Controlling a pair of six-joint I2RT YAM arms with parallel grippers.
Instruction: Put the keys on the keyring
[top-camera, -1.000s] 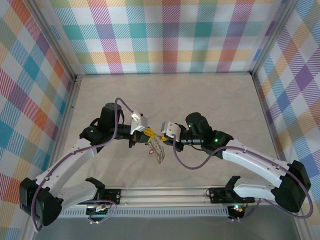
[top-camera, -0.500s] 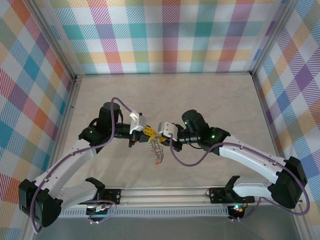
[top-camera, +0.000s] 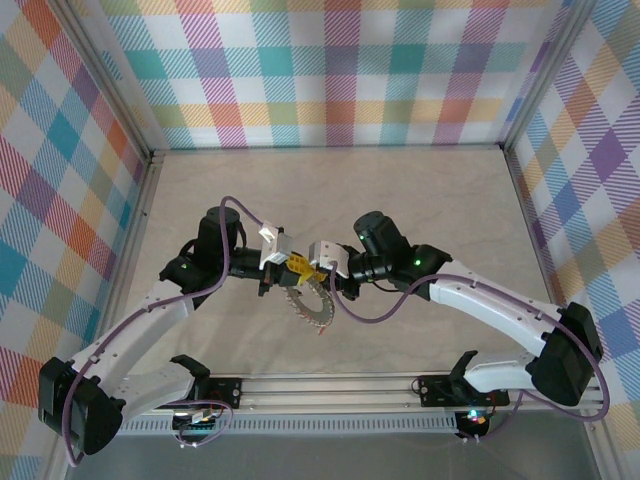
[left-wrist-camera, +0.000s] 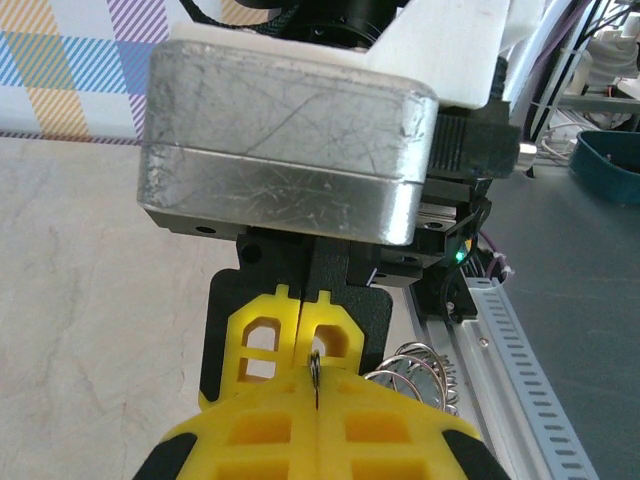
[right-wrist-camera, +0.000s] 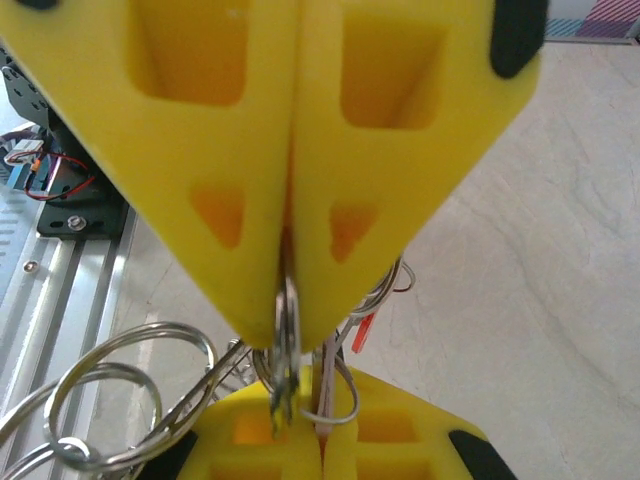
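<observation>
Silvery wire coils of the keyring (top-camera: 298, 310) hang just beneath the two claw tips, with a red key (top-camera: 318, 331) dangling at their lower end. The left gripper (top-camera: 299, 267) and right gripper (top-camera: 318, 274) meet tip to tip, each clamped tight on the ring's wire, probably so one steadies it while the other works a coil apart. Bare table (top-camera: 400, 200) lies open beyond the claws. The base rail (top-camera: 330, 385) runs well off on the near side.

Both arms are bent inward, elbows out. The left end effector (top-camera: 297, 267) is aimed at 3 o'clock, the right end effector (top-camera: 314, 272) at 9 o'clock; both are clamped closed, tips meeting.
</observation>
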